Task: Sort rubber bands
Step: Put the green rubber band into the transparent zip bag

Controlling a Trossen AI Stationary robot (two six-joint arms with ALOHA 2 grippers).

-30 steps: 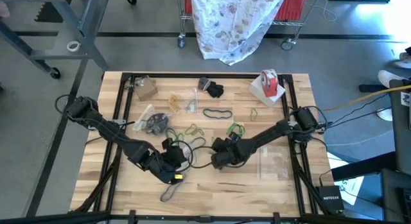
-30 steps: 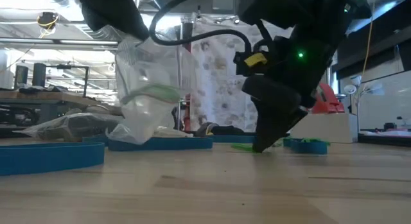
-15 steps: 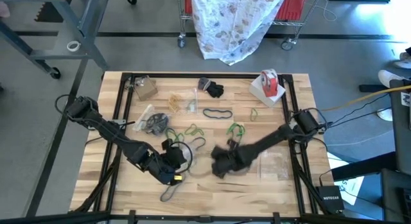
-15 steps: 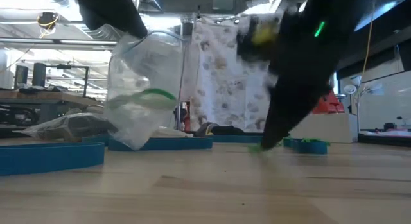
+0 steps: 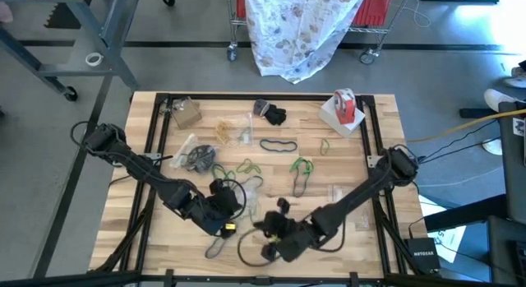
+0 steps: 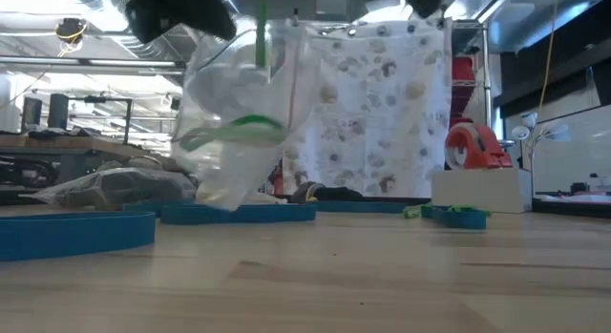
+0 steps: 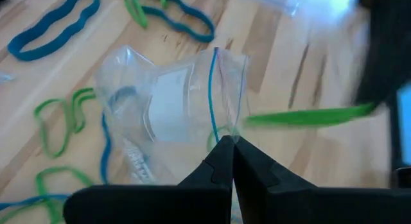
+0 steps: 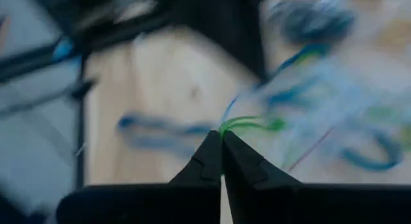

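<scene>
Two arms over the wood table [image 5: 164, 254]. Left gripper [image 7: 229, 142] sits at the front-left of centre, fingers pressed together on the top edge of a clear bag [image 7: 170, 105], which hangs lifted off the table in the low view [image 6: 234, 123]; a green band shows inside it there. Right gripper [image 8: 221, 135] is at front centre, just right of the left one, fingers pinched tight on a green band [image 8: 250, 124] that stretches away from the tips; the left wrist view shows the same green band [image 7: 308, 116] hanging loose beside the bag's mouth. Whether it is already in the bag, cannot tell. Loose bands [image 5: 246, 166] lie across the middle of the table: green ones near centre, a teal loop [image 5: 279, 145] farther back, a green-and-dark cluster [image 5: 302, 166] right of centre, tan ones [image 5: 223, 131] at the back. Another bag [image 5: 194, 154] with dark bands lies at left. Red-and-white tape roll [image 5: 343, 102] sits on a white box at back right.
</scene>
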